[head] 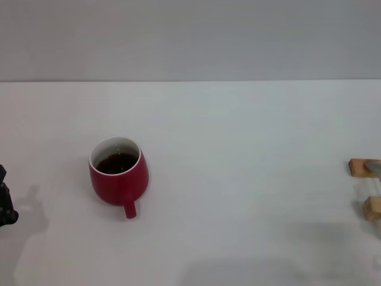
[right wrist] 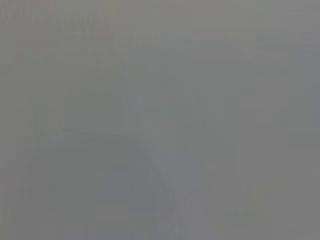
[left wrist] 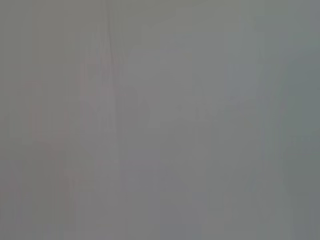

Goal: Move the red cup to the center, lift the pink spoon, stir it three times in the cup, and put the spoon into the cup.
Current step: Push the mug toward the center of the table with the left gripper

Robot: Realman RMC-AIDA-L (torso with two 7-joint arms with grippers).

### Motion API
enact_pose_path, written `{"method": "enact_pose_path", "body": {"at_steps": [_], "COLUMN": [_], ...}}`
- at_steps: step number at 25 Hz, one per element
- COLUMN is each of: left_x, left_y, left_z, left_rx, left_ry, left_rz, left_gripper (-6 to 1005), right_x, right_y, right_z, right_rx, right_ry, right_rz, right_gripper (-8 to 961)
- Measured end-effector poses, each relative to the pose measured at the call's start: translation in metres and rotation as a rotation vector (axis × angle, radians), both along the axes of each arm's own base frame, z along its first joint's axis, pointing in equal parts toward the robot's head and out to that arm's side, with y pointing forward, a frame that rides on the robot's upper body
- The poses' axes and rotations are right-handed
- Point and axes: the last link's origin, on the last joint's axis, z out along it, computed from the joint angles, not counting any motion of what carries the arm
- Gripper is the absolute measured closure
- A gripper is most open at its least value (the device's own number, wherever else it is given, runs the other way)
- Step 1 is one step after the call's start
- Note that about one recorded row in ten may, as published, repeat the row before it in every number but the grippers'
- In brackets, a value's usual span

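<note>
Red cup [head: 118,179] was the landmark for everything else on the white table [head: 238,149]. Left gripper [head: 6,199] showed only as a dark sliver at the picture's edge, well to the cup's left and apart from it; whether its fingers were spread or closed could not be told. Neither wrist view offered more than a blank grey blur. That cup stood upright, dark liquid inside its white interior, its small handle pointing toward the robot. Far to the cup's right sat two tan wooden blocks [head: 364,168], with what may have been a pale slim object resting across them.
</note>
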Motion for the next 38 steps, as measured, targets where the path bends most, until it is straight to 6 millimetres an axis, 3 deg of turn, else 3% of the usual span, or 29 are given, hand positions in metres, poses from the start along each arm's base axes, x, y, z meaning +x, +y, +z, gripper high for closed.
{"method": "enact_pose_path", "body": {"at_steps": [20,31,38], "left_x": [0.000,0.001,0.008], "left_y": [0.011,0.047,0.059], "left_z": [-0.002,-0.009,-0.016], "left_rx": [-0.020,-0.101,-0.133], "left_ry": [0.014,0.089,0.157], "left_rz": [0.002,0.023,0.000], "left_gripper": [1000,1001,1001], "right_x": [-0.001,-0.003,-0.002], "right_y": [0.001,0.003,0.004], "right_z": [0.001,0.002,0.003], "right_rx": [-0.001,0.007,0.014], "right_ry": [0.002,0.005,0.006], "right_rz": [0.012,0.022,0.018], "right_gripper": [237,238,238]}}
